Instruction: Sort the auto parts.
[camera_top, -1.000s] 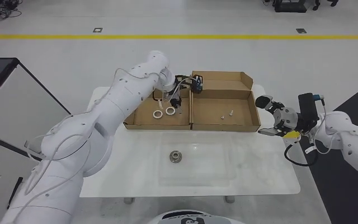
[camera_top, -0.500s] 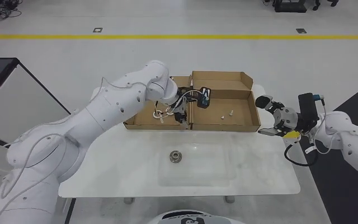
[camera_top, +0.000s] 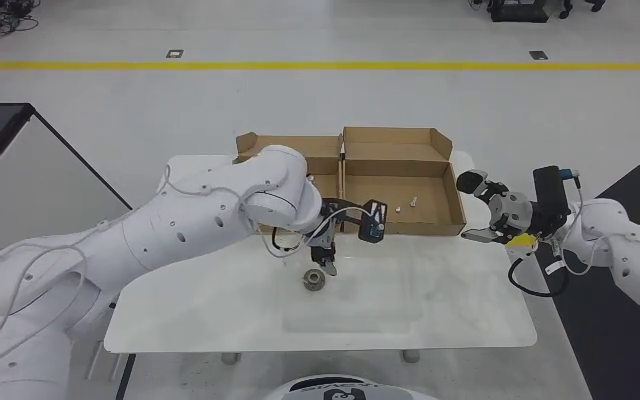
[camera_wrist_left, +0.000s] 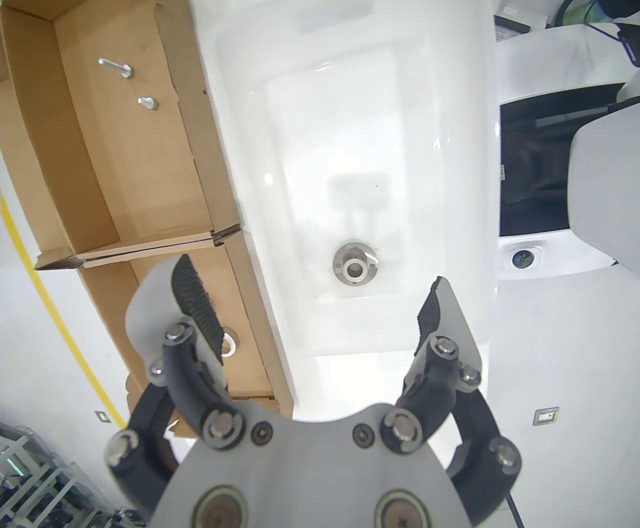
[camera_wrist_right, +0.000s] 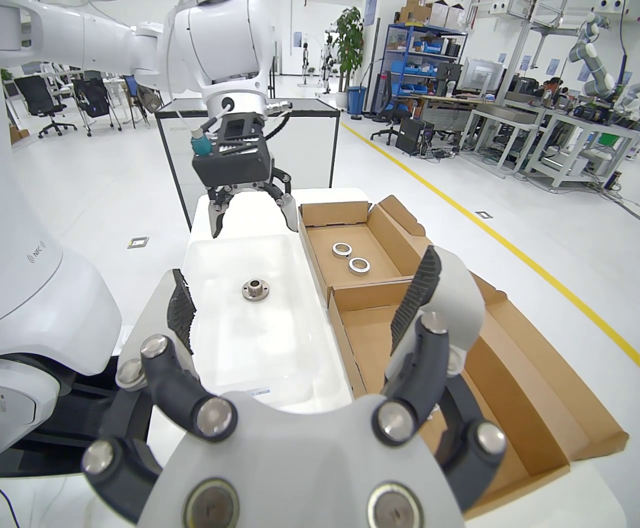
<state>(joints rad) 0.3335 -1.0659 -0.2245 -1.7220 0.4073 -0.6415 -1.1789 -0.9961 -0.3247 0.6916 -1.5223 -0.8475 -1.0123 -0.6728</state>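
Note:
A round metal flanged part lies in the shallow white tray. My left gripper hangs open just above and behind it, nothing between its fingers. Two metal rings rest in the left compartment of the cardboard box. Two bolts lie in the right compartment. My right gripper stands open and empty off the table's right end, beside the box.
The box runs along the table's far side with its flaps up at the back. The tray takes up the table's near middle. A black-framed stand is at the far left.
My left arm has swung from the box's left compartment toward the table's front, and its open gripper now hangs over the flanged part. The right arm has kept still.

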